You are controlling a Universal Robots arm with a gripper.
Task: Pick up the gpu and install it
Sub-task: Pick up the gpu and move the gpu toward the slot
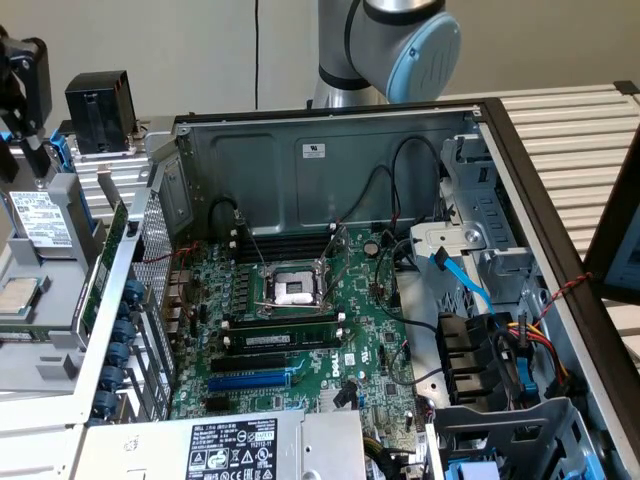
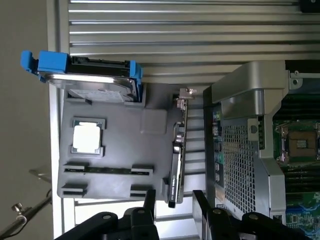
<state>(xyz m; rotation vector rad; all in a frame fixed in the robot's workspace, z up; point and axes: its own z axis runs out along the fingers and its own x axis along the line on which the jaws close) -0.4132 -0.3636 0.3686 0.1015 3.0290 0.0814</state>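
Pickup step, apparently: hovering with gripper (image 2: pixel 172 207) spread near the gpu (image 2: pixel 176 150), on edge at the grey tray's (image 2: pixel 125 150) side; calls for straddling its thin edge squarely.

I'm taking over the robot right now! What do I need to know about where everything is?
Jaws: the gripper has its jaws open. The end of the gpu shows in the gap between them, and they are not clamped on it.
Things: the gpu stands on edge in the grey tray, beside the open computer case.
Done: the gripper is lined up at the gpu; nothing is lifted.
Left: the gpu is not yet picked up and not yet fitted on the motherboard.
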